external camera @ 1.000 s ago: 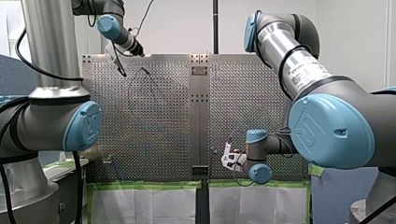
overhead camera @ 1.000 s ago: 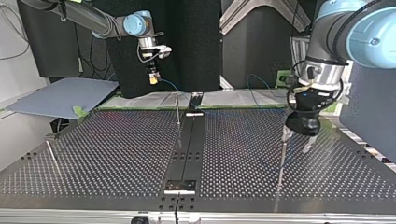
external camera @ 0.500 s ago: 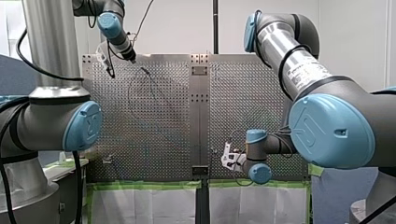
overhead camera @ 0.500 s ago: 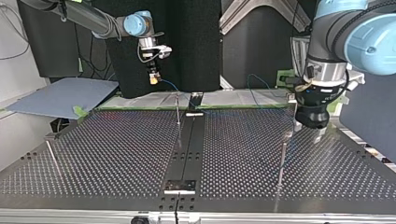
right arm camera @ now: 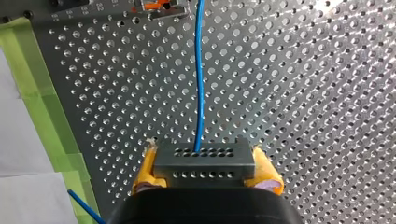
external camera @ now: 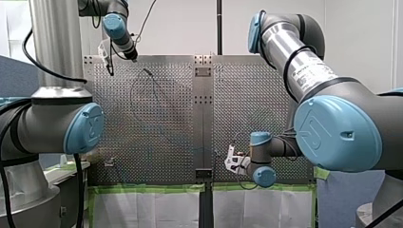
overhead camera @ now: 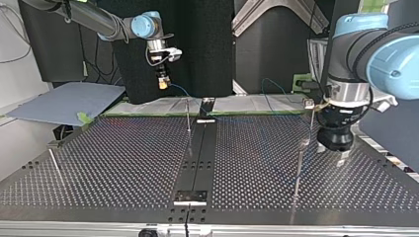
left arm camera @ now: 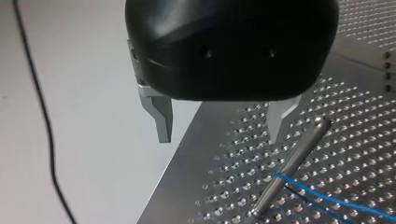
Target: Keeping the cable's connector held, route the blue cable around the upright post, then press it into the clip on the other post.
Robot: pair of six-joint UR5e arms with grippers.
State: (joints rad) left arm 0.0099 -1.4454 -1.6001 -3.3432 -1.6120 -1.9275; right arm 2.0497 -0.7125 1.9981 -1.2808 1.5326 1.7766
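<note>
My right gripper (right arm camera: 205,170) clamps the dark grey multi-hole connector block (right arm camera: 204,158) between yellow-padded fingers. The thin blue cable (right arm camera: 200,84) runs ahead of them over the perforated metal surface (right arm camera: 303,93). My left gripper (left arm camera: 220,137): metal fingers (left arm camera: 162,119) spread wide, empty, straddling the surface edge, with the slim upright steel post (left arm camera: 289,168) just beside one finger. It has moved off the post since 0.5 s ago. The printed label (external camera: 309,71) on my right arm is unreadable.

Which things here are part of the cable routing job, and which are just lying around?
Job: blue cable; its connector, held by my right gripper; orange fitting ahead of it, maybe the clip; upright post, cable against its lower part; my left gripper, fingers open, beside that post.
Lying about: grey sheet; green tape; loose black wire.
</note>
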